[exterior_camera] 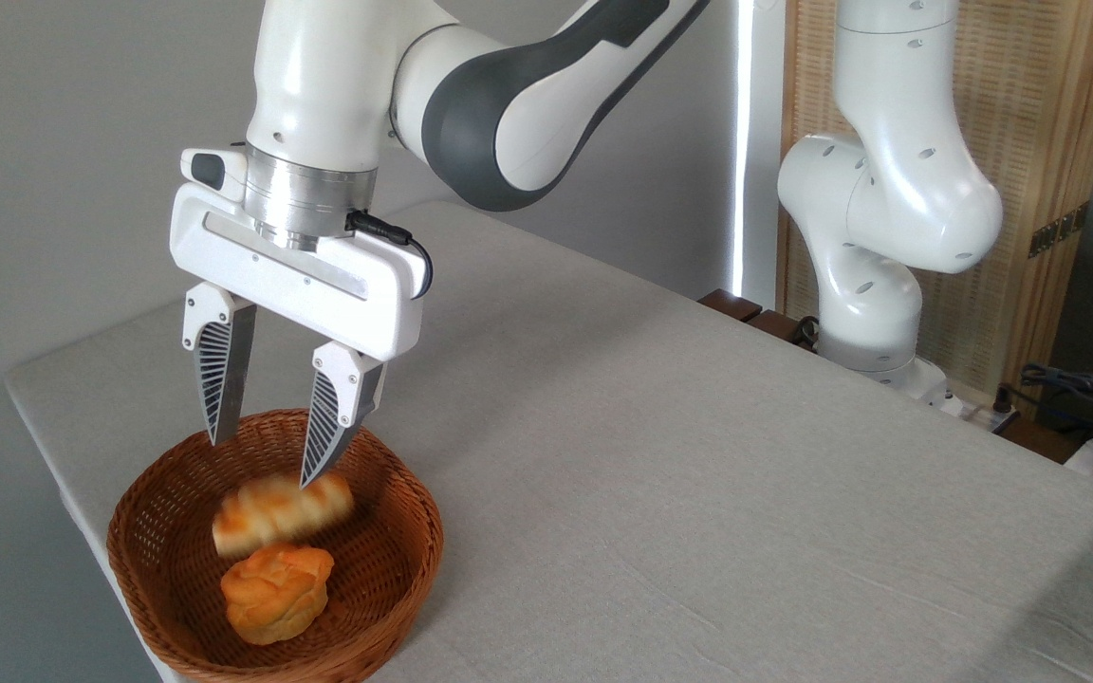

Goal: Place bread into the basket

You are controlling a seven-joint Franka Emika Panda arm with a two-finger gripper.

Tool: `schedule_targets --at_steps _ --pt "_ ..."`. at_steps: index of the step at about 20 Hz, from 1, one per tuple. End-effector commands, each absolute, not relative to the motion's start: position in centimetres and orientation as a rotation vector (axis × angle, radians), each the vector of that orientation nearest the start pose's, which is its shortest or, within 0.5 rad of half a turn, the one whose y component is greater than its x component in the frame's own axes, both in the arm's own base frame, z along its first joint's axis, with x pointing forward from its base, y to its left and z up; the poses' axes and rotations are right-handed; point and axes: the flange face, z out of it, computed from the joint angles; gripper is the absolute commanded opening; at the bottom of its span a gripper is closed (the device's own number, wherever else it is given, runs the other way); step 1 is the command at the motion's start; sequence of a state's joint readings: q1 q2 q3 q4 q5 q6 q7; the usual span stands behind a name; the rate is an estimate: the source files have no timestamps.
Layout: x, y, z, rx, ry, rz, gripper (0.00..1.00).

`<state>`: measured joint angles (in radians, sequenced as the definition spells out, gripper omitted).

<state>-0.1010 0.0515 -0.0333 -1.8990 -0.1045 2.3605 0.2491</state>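
A reddish-brown woven basket [181,493] is seen nearest the camera, set at the near left corner of a table [698,474] covered with a pale grey cloth. Inside the basket, toward its near side, a chunky orange knotted bun [277,591] is seen resting on the wicker floor. Just beyond the bun, the bread [281,513] is found within the basket as well: an elongated golden loaf with paler creases, lying roughly crosswise and rendered with a slight blur, so that it cannot be told whether it rests on the floor of the basket or is just above it. The loaf and the bun are just beside each other, perhaps touching. Above the basket the gripper [262,460] is held pointing downward, its two ribbed fingers spread wide with clear space between them, and nothing is clasped. The tip of the finger on the right of the picture is seen against the top of the loaf, though actual contact cannot be confirmed; the tip of the finger on the left of the picture is seen in front of the far rim of the basket. The white arm is seen arching up and to the right, its base [874,323] mounted at the far right edge of the table
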Motion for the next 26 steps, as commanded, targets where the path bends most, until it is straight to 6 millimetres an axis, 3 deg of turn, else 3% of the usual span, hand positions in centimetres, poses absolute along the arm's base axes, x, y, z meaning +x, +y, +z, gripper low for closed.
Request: schedule_targets --at_steps 1,5,11,14,18,22,26 --pt "60.4 -8.3 51.8 -3.091 0.484 -0.67 1.0" --pt "60.4 -8.3 52.0 -3.09 0.484 -0.674 1.0" --pt "59.0 -8.2 55.1 -2.988 0.62 -0.66 1.0" --pt "57.6 -8.5 57.4 -2.987 0.753 -0.526 1.0" --pt "55.2 -8.4 60.1 -2.956 1.077 -0.253 1.0" --pt "53.6 -7.6 59.7 -2.877 1.342 -0.074 1.0" --pt "53.2 -7.5 59.1 -2.855 1.405 -0.004 1.0"
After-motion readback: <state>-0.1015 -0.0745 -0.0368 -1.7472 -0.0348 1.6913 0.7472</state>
